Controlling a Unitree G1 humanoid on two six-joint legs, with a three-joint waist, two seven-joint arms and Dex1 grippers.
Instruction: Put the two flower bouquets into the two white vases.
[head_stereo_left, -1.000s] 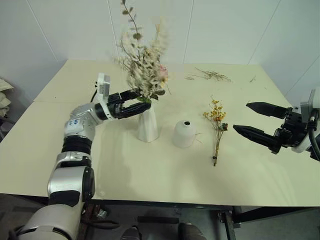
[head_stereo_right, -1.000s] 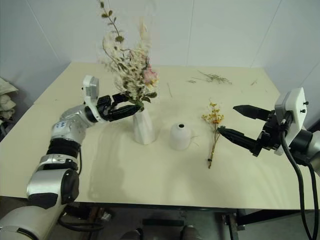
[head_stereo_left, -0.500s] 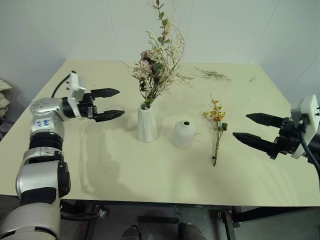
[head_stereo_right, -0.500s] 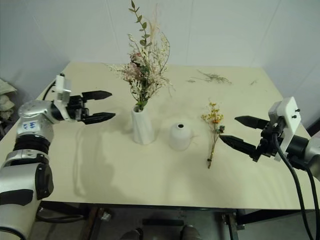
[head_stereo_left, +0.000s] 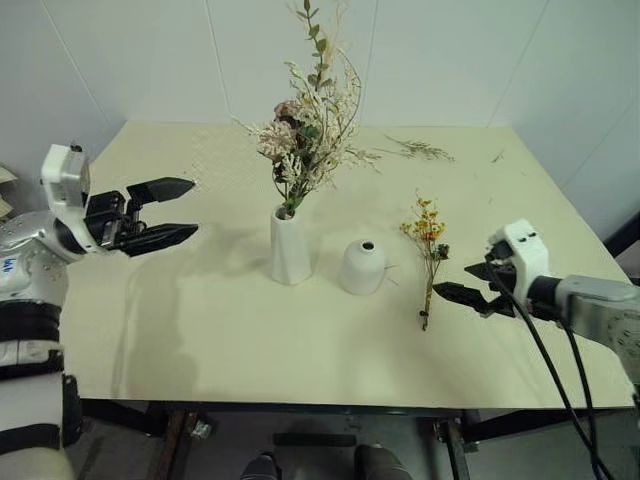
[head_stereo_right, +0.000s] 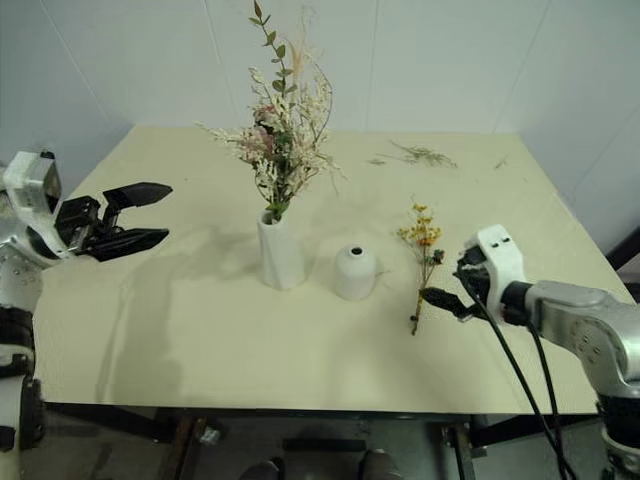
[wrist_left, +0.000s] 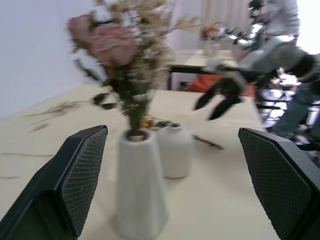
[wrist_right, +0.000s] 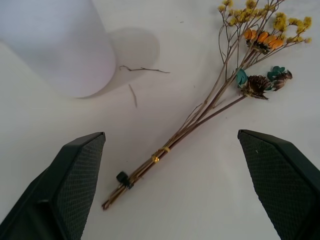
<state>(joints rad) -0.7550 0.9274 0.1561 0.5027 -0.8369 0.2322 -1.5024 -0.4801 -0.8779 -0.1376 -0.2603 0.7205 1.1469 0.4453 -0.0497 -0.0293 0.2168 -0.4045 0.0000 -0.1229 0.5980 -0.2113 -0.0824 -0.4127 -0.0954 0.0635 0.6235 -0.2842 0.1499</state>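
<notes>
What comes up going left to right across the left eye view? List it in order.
Left hand → tall vase holding the large bouquet → rounded vase → yellow-orange bouquet lying on the table → right hand.

You cannot see the stems of the larger bouquet (head_stereo_left: 308, 130) below the mouth of the tall vase (head_stereo_left: 288, 248); they are hidden inside it. In the left wrist view its blooms and the right tool (wrist_left: 222, 97) beyond are blurred, and the top of the bunch is cut off by the picture's edge. In the right wrist view the rounded vase (wrist_right: 55, 42) is cut off at the edge, so you cannot see its top hole there. The loose sprigs (head_stereo_left: 420, 149) near the table's far edge are too small to tell apart.
</notes>
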